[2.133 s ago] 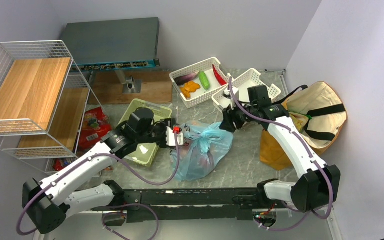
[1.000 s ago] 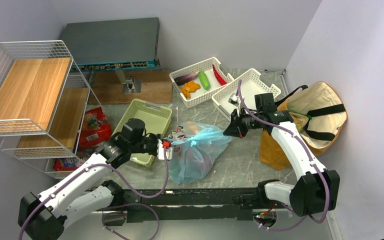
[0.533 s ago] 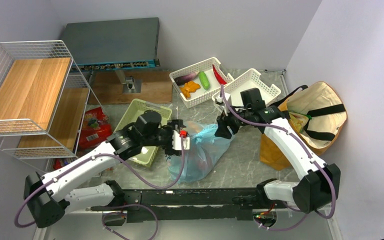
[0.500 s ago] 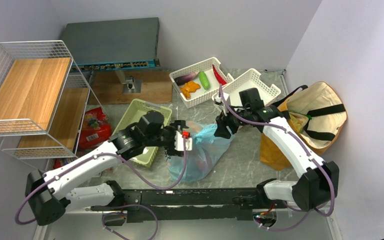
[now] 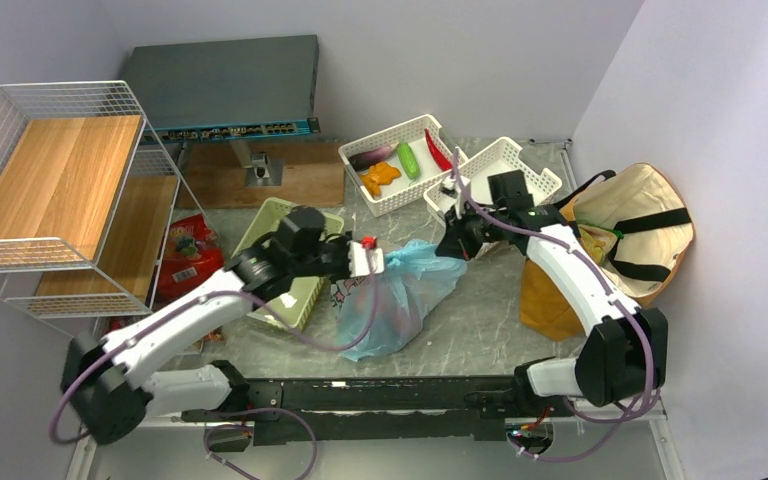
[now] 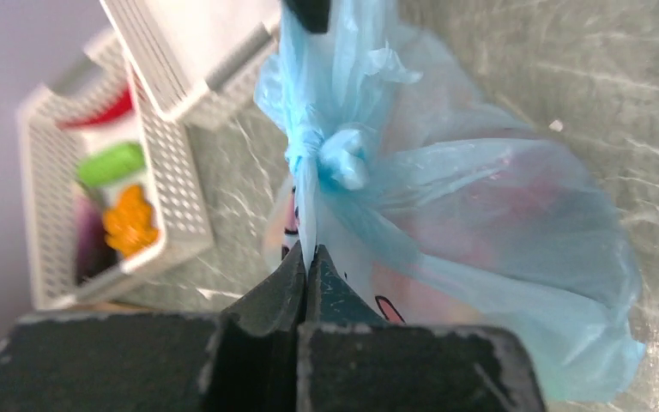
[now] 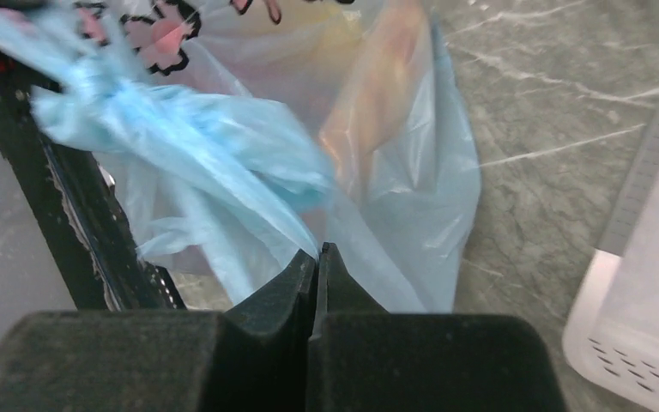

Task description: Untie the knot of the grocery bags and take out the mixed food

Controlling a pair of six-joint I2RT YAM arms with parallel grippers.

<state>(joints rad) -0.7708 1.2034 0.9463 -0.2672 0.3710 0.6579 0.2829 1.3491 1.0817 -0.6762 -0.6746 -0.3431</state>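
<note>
1. Left wrist view first: the left hand [image 6: 307, 254] has its fingers pressed together, clamped on a thin strip of the blue bag [image 6: 498, 232], just below the knot [image 6: 343, 165].
2. Over to the right hand [image 7: 318, 251]: fingers together too, pinching a fold of the same blue plastic. Its view is blurred towards the top.
3. From above, the bag lies on the desk [image 5: 480, 320] between the two arms. Its tied neck is lifted and stretched between the hands, left hand on one side of the knot, right hand on the other. The knot is tied.
4. What's inside? Only soft patches show through the plastic, pinkish red and yellow-orange. Which foods they are, I cannot tell. A black-and-pink print shows only in part.
5. At the top edge of the left wrist view a dark tip sits on the bag's far ear, cropped by the frame.
6. The brown tote [image 5: 640, 195] leans by the right wall, mouth open, cream lining showing. Something yellow shows inside and its lower front is behind the right arm.
7. The green basket [image 5: 300, 302] is half covered by the left arm.
8. The white basket [image 5: 415, 193] holds purple, green, red and orange pieces, too small to name.
9. A red snack pack [image 5: 188, 255] sits under the wire shelf [image 5: 50, 180], crossed by its wires.
</note>
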